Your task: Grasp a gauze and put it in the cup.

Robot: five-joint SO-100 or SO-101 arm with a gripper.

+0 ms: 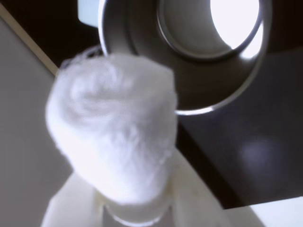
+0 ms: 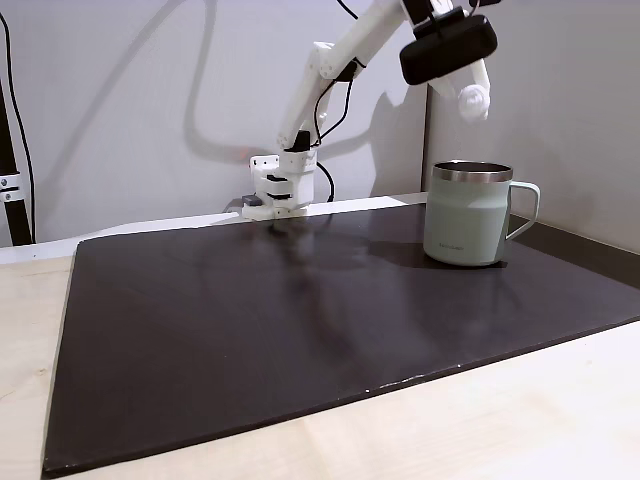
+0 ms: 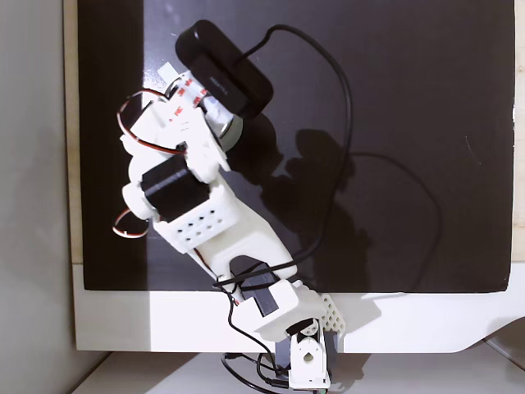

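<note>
In the wrist view the gauze (image 1: 111,127), a fluffy white roll, sits close to the lens, and my gripper (image 1: 135,201) is shut on its lower end. Just beyond it, the steel rim of the cup (image 1: 189,56) opens upward with a bright interior. A fixed view from the side shows the gripper (image 2: 470,85) high at the upper right, holding the gauze (image 2: 476,98) in the air roughly above the pale green cup (image 2: 468,215). The cup stands upright on the dark mat with its handle to the right. From above, my arm (image 3: 197,197) covers most of the cup.
A dark mat (image 2: 300,330) covers most of the light wooden table (image 2: 30,350). The arm's base (image 2: 275,190) stands at the mat's far edge, with a pale wall behind it. A black camera (image 3: 225,70) and its cable ride on the wrist.
</note>
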